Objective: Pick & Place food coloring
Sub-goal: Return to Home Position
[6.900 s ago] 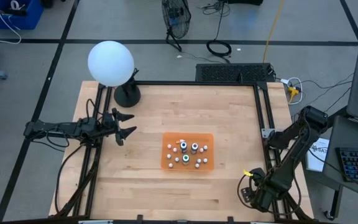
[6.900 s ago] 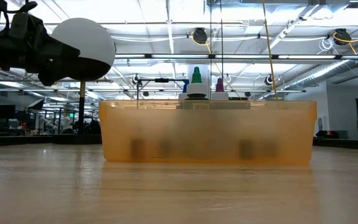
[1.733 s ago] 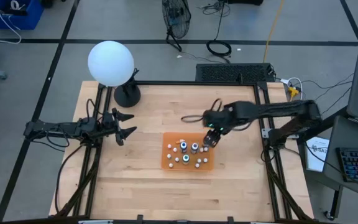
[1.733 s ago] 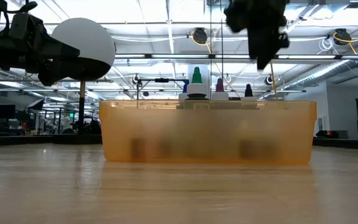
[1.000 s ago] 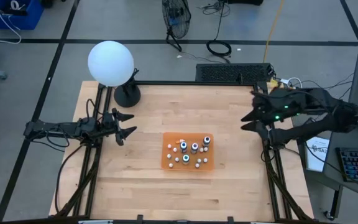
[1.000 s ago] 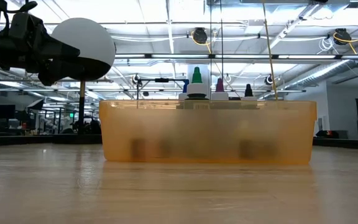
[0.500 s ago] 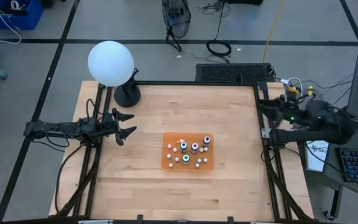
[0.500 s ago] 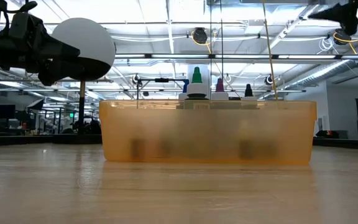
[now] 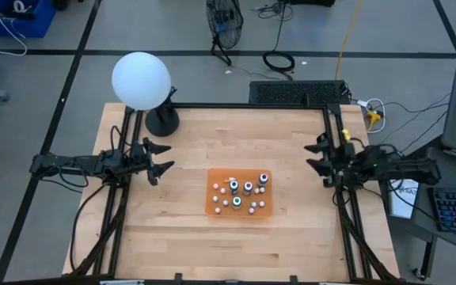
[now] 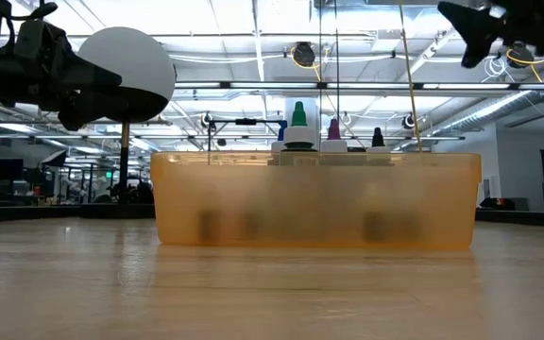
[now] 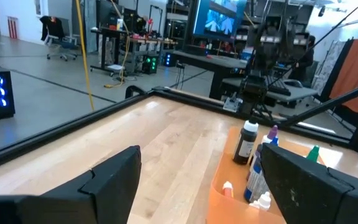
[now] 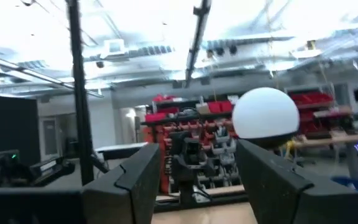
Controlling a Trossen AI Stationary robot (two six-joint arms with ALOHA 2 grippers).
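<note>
- I see the orange tray (image 9: 210, 209) on the wooden table (image 9: 196, 134), about midway between the two arms.
- The food coloring bottles (image 9: 237, 203) are inside this tray, standing upright: three larger ones roughly in a row, a green-tipped one in front of them, and small white-capped ones in the rest of the tray.
- In the low view four tips rise over the tray wall: a blue tip, a green tip (image 10: 298, 115), a purple tip (image 10: 333, 127) and a black tip (image 10: 377, 137). The bodies behind the wall are only blurred shadows.
- In the left wrist view the large black bottle (image 11: 248, 142) stands at the end of the tray that is toward the right arm.
- The left gripper (image 9: 163, 157) hangs over the left edge of the table. Its fingers are wide apart and hold nothing.
- The right gripper (image 9: 315, 156) is at the right edge of the table, well apart from the tray. Its fingers are spread too, with nothing between them.
- A white globe lamp (image 9: 141, 79) stands at the table corner beyond the left arm.
</note>
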